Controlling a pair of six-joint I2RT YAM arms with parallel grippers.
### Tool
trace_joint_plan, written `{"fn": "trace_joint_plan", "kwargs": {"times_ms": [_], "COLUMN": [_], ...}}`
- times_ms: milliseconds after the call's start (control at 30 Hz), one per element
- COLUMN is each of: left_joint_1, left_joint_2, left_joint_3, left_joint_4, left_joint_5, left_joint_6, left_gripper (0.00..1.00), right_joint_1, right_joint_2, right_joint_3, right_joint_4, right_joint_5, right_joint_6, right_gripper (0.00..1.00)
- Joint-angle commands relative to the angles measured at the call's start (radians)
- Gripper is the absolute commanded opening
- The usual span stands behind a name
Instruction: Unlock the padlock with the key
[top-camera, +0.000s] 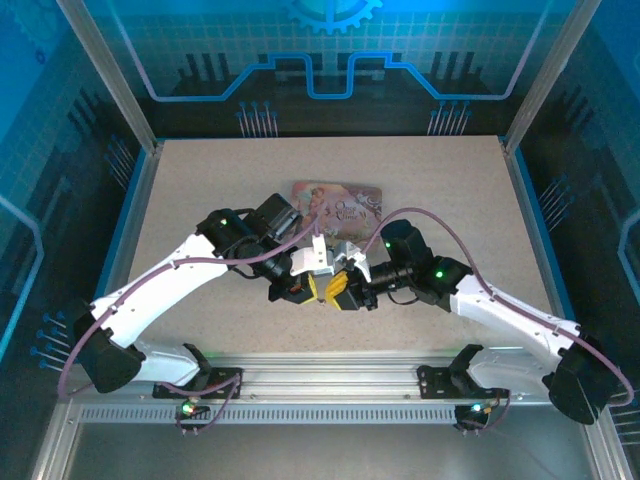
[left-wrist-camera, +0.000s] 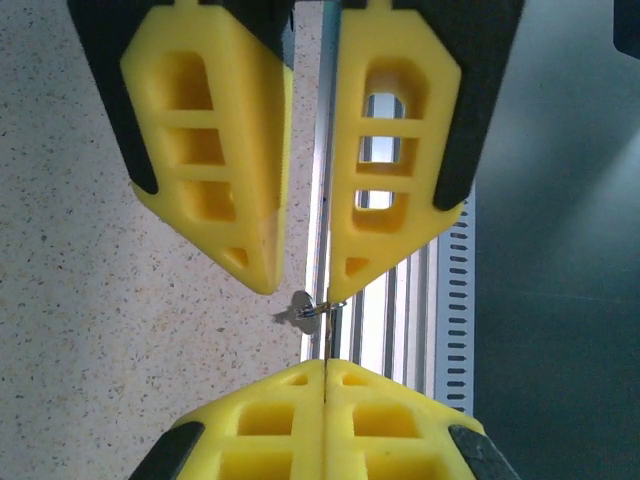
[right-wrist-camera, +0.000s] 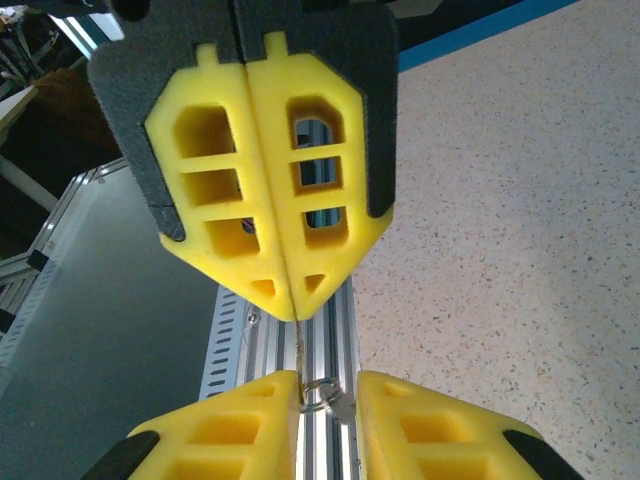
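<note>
Key, top view: too small to make out. By my judgement it sits where the left gripper and right gripper meet tip to tip, above the table and on the near side of the tin.
Padlock, top view: I cannot tell it apart from the dark gripper parts.
Key, left wrist: the key is a silvery sliver rising out of the seam of the left gripper. It is off the table, with the rail only behind it.
Left jaws: pressed together, apparently pinching the key's thin part.
Right jaws, left wrist: the right gripper is slightly spread, with its tips just beside the key.
Key, right wrist: the key hangs from the left gripper. Its looped end lies in the gap of the right gripper; whether they touch I cannot tell.
Long axis: it runs from one gripper to the other, in line with both seams, with the looped end toward the right gripper. Which end is the blade I cannot tell.
Handling: likely light, stiff, slick metal with little surface to grip, so it could easily twist or drop.
Where to hold: on the flat faces of the wider end, square between the pads, leaving the blade free for the padlock.
</note>
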Motion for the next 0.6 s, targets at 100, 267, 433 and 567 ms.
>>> {"fn": "trace_joint_plan", "kwargs": {"times_ms": [100,267,433,567], "left_joint_1": [-0.005,-0.001,0.005,0.005], "left_joint_2": [-0.029,-0.047,-0.068,-0.073], "left_joint_3": [0.009,-0.02,-0.037,-0.034], "left_joint_4": [0.012,0.036,0.062,0.06], "left_joint_5": [0.05,0.053,0.081,0.085], "left_joint_6": [0.029,0.023,0.015,0.013], "left_gripper": [0.0,0.0,0.0,0.0], "right_joint_1": [-0.001,-0.029,-0.042,-0.043], "right_joint_2": [0.013,-0.014,-0.039,-0.045], "right_joint_3": [-0.019,-0.053,-0.065,-0.067], "right_joint_4": [0.047,0.099,0.103,0.1], "right_joint_5": [-0.046,-0.079,-0.103,-0.119], "right_joint_6": [0.024,0.057,0.067,0.07], "right_gripper": [0.27,0.24,0.22,0.22]}}
